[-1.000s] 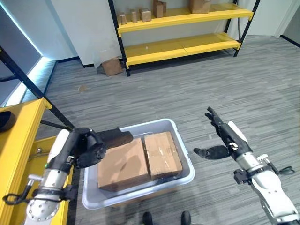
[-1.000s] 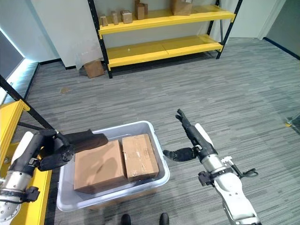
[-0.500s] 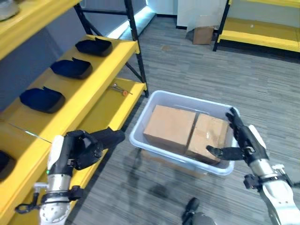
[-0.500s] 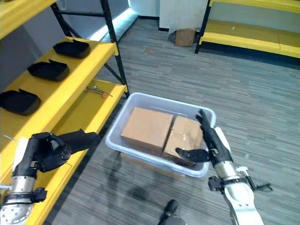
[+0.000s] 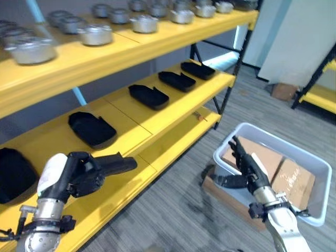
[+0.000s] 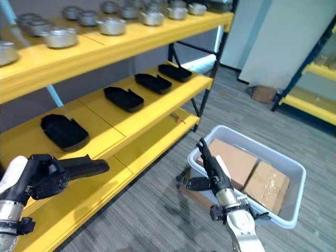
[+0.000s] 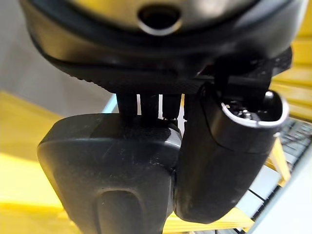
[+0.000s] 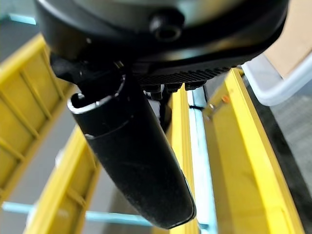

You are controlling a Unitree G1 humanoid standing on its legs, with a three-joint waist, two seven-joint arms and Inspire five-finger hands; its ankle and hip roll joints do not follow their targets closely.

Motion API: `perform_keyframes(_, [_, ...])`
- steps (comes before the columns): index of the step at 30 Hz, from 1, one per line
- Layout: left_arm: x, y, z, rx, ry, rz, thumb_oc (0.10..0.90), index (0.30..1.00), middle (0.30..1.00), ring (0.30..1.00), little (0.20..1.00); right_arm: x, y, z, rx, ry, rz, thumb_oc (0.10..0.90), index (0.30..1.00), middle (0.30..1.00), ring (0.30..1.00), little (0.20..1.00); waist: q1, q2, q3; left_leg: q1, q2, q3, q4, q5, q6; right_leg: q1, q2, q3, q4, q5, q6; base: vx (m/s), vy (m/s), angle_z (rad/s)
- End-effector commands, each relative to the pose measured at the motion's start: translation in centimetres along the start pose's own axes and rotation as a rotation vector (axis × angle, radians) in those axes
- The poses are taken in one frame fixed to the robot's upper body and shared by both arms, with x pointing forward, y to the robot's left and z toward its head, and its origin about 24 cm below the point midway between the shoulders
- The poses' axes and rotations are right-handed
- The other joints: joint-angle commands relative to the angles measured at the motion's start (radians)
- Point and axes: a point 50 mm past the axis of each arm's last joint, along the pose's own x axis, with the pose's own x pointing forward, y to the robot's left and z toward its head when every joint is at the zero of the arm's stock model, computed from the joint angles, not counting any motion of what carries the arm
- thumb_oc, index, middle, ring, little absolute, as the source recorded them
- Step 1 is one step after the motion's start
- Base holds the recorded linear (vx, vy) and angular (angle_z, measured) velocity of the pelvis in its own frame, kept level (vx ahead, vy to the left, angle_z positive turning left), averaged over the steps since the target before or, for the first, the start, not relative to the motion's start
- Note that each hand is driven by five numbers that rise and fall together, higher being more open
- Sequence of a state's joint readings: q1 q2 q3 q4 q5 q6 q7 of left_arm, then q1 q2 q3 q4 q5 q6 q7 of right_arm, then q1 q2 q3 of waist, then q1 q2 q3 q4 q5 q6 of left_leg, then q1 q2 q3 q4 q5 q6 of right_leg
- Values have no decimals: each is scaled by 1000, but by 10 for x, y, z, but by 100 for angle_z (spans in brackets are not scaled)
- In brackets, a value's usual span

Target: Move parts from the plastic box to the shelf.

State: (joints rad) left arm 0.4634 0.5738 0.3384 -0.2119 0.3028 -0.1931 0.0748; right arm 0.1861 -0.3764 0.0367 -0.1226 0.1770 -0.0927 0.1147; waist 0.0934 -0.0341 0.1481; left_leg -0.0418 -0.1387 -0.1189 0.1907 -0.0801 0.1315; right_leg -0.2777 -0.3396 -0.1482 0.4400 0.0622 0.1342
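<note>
The left hand (image 5: 86, 173) curls round a black part (image 5: 113, 164) above the yellow shelf (image 5: 157, 113); the right hand (image 5: 247, 165), fingers straight, hangs beside the plastic box (image 5: 315, 163).

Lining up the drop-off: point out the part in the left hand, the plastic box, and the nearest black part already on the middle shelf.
held part (image 5: 113, 164), left eye view, its middle.
plastic box (image 5: 227, 145), left eye view, near-left rim.
shelved black part (image 6: 64, 131), right eye view, its top.

The black part (image 7: 112, 175) fills the left hand (image 5: 86, 173) closely, but its far end sticks out; the plastic box (image 5: 315, 163) lies within the frame, its contents under the cardboard hidden
</note>
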Motion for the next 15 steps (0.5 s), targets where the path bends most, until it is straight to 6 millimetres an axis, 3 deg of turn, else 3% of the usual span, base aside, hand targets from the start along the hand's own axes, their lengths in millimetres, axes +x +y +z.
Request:
perform_keyframes(1, [19,45,53,64,-294,246,400,300,300,300,300,12,-26,54,-110,-262,-18,900,1000,1000,1000,1000,-75,40,-36,123,6,-67,-236,55,-42,142,287,-6,-163,-103,-62,58,7,83])
perform_keyframes(2, [18,45,52,64,-289,243,400,300,300,300,300,11,-27,54,-105,-261,-16,900,1000,1000,1000,1000,-86,30,-46,109,-4,-83,-228,61,-44,140,343,35,-195,-103,-75,56,-17,125])
perform_keyframes(3, [18,41,52,47,-287,239,400,300,300,300,300,7,-27,53,-97,-254,-1,900,1000,1000,1000,1000,-95,6,-48,81,-34,-118,-204,76,-61,152,389,132,-284,-65,-90,79,-108,70])
perform_keyframes(6, [12,39,52,29,-281,251,400,300,300,300,300,6,-24,54,-84,-255,23,900,1000,1000,1000,1000,-78,3,-72,73,-22,-109,-210,72,-71,230,377,108,-424,-25,-88,69,-112,49])
perform_keyframes(8, [9,39,50,25,-271,254,400,300,300,300,300,7,-25,54,-67,-254,22,900,1000,1000,1000,1000,-65,3,-76,71,-19,-105,-200,67,-71,249,377,101,-438,-27,-91,46,-72,-3])
perform_keyframes(10, [7,38,48,10,-255,245,400,300,300,300,300,6,-27,56,-64,-263,17,900,1000,1000,1000,1000,-45,-3,-41,33,-34,-105,-89,28,-90,267,351,36,-428,-53,-100,32,-86,42])
perform_keyframes(11, [9,37,49,2,-263,247,400,300,300,300,300,6,-31,58,-79,-270,2,900,1000,1000,1000,1000,-54,-3,-22,0,-28,-65,-20,1,-109,271,338,5,-420,-66,-101,-53,-12,119])
perform_keyframes(13, [13,38,53,-13,-281,260,400,300,300,300,300,7,-36,62,-97,-287,-26,900,1000,1000,1000,1000,-74,-13,4,-42,52,59,42,-25,-134,264,305,-24,-410,-61,-95,-124,61,200])
perform_keyframes(14, [13,39,55,-5,-297,267,400,300,300,300,300,8,-35,61,-90,-282,-31,900,1000,1000,1000,1000,-65,-21,12,-43,100,56,30,-25,-142,272,293,-25,-416,-56,-94,-73,118,145])
perform_keyframes(15, [14,40,56,-5,-302,277,400,300,300,300,300,7,-36,60,-81,-277,-40,900,1000,1000,1000,1000,-65,-32,12,-51,175,53,11,10,-155,277,271,-34,-412,-63,-88,8,197,34])
